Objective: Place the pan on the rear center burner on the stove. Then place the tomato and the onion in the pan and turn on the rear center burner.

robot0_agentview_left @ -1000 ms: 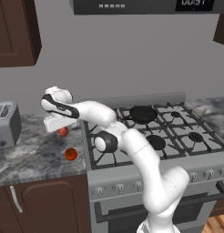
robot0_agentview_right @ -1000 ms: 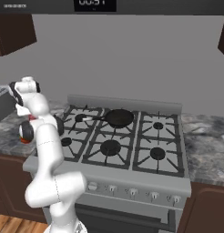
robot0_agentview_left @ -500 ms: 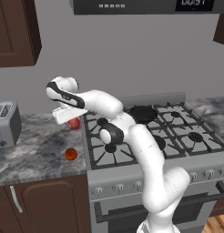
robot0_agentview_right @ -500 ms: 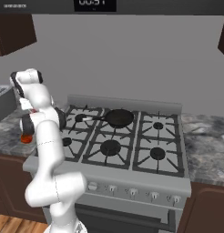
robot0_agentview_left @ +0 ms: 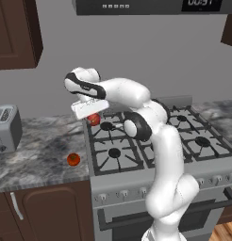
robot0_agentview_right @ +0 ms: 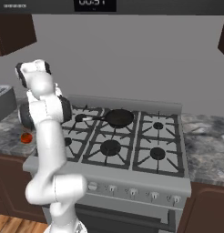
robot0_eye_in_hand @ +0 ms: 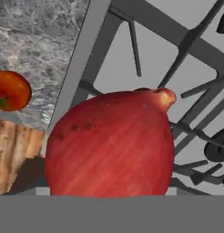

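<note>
My gripper [robot0_agentview_left: 92, 115] is shut on the onion [robot0_agentview_left: 94, 120], a pinkish-red ball that hangs in the air over the stove's [robot0_agentview_right: 132, 157] left rear corner. Up close in the hand view the onion [robot0_eye_in_hand: 109, 143] has grey grates behind it. The tomato [robot0_agentview_left: 73, 159] lies on the marble counter left of the stove and also appears as the tomato [robot0_eye_in_hand: 11, 90] and the tomato [robot0_agentview_right: 26, 137]. The black pan [robot0_agentview_right: 119, 117] sits in the middle of the back row, handle pointing left, covering the rear center burner.
A silver toaster [robot0_agentview_left: 4, 128] stands at the counter's far left. Dark wall cabinets hang above, with a range hood over the stove. Knobs [robot0_agentview_right: 132, 193] line the stove's front edge. My own arm crosses over the stove's left half.
The arm has swung right and a little higher, carrying the onion from above the counter to above the stove's left rear corner. The tomato has stayed where it was.
</note>
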Controlling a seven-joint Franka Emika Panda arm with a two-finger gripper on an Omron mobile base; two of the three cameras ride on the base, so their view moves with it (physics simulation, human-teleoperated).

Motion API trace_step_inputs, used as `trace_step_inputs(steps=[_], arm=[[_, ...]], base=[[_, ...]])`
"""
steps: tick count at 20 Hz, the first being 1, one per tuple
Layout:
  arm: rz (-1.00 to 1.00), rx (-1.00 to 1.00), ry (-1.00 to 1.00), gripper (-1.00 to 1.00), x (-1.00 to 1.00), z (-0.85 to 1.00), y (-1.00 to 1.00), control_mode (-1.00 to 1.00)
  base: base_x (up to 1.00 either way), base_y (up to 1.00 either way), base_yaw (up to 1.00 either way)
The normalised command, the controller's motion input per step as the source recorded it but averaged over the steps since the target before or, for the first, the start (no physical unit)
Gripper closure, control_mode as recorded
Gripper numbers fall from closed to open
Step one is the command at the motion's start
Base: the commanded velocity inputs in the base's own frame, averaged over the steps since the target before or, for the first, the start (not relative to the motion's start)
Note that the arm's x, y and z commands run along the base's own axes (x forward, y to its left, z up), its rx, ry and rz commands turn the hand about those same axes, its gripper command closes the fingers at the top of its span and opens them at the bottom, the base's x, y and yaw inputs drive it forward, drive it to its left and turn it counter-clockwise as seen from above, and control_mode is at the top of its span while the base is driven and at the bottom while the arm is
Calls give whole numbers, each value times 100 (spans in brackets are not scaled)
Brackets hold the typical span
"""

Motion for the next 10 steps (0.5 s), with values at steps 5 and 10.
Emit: trace_step_inputs(steps=[5,10], arm=[[-1,23,-37,100,-40,61,-98,-100],[0,14,-51,100,-14,37,-87,-100]], base=[[0,0,0],[0,0,0]])
